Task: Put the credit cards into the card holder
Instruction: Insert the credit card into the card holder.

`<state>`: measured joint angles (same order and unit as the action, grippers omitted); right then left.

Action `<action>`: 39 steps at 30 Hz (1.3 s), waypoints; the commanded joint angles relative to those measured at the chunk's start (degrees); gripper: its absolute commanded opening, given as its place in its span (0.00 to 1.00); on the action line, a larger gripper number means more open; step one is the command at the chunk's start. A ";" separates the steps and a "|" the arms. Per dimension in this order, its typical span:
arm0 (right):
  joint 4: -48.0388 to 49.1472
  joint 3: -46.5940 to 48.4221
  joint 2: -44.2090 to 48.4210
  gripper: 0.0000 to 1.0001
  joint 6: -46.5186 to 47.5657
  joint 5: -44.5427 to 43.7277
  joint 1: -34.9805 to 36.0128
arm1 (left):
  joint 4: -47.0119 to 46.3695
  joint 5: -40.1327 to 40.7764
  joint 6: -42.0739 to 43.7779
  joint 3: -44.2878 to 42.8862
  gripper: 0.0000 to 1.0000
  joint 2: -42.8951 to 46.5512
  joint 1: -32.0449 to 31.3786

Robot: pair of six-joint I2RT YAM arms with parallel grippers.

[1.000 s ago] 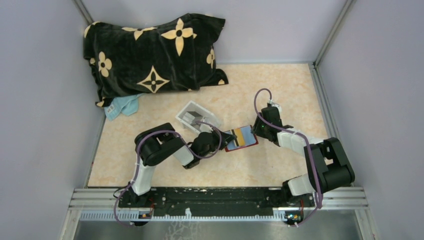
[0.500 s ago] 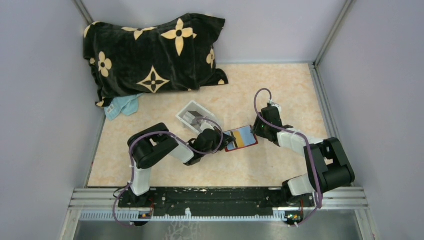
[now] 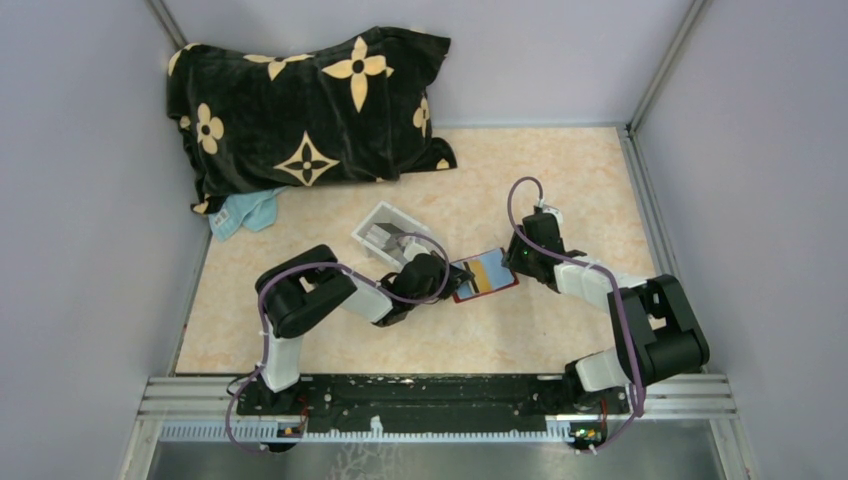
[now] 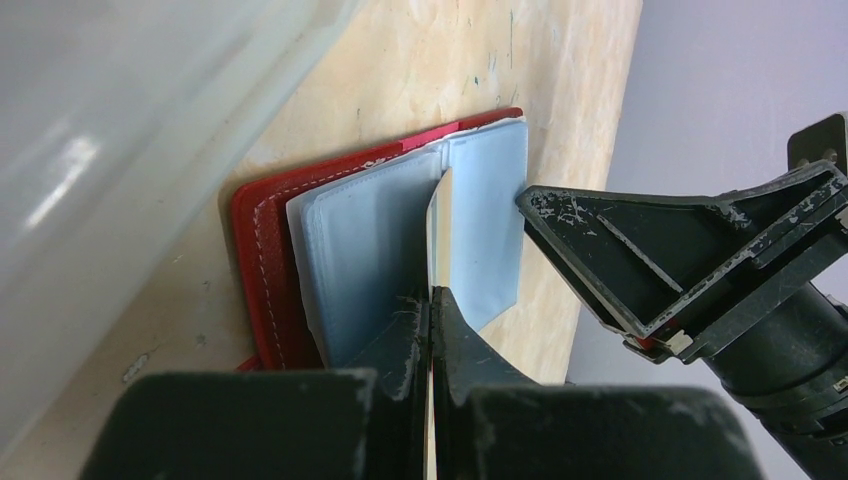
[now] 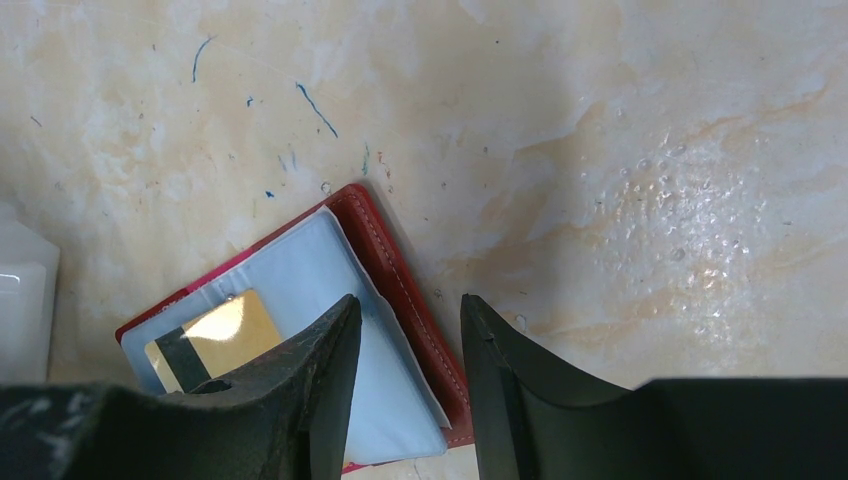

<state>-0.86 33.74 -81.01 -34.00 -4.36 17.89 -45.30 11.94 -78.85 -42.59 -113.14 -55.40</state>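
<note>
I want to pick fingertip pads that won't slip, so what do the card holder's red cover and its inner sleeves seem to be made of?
The card holder has a red cover that looks like leather or imitation leather: matte, with pale stitching along its edge. Its inner sleeves look like soft plastic film, pale blue-grey with a slight sheen.

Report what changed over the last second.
The left gripper, shut on a credit card held edge-on, moved down slightly at the open card holder, and its elbow swung out to the left. The right gripper, the holder and the white tray stayed where they were.
</note>
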 commanded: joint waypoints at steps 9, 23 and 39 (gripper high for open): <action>-3.69 -1.06 -2.71 0.43 1.55 -0.36 0.30 | 1.74 1.64 -1.73 1.90 0.00 -1.78 -0.15; -4.19 -1.21 -2.55 0.42 1.04 -0.45 1.34 | -13.23 -0.72 -1.96 4.80 0.00 -5.98 -0.15; -4.10 -0.91 -3.07 0.42 0.64 -0.47 1.87 | -6.39 -3.35 0.21 1.97 0.00 -7.39 -0.20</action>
<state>-0.78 33.78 -81.14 -33.47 -4.99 18.94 -59.31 11.38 -77.91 -40.62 -117.01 -55.57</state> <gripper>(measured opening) 0.424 0.007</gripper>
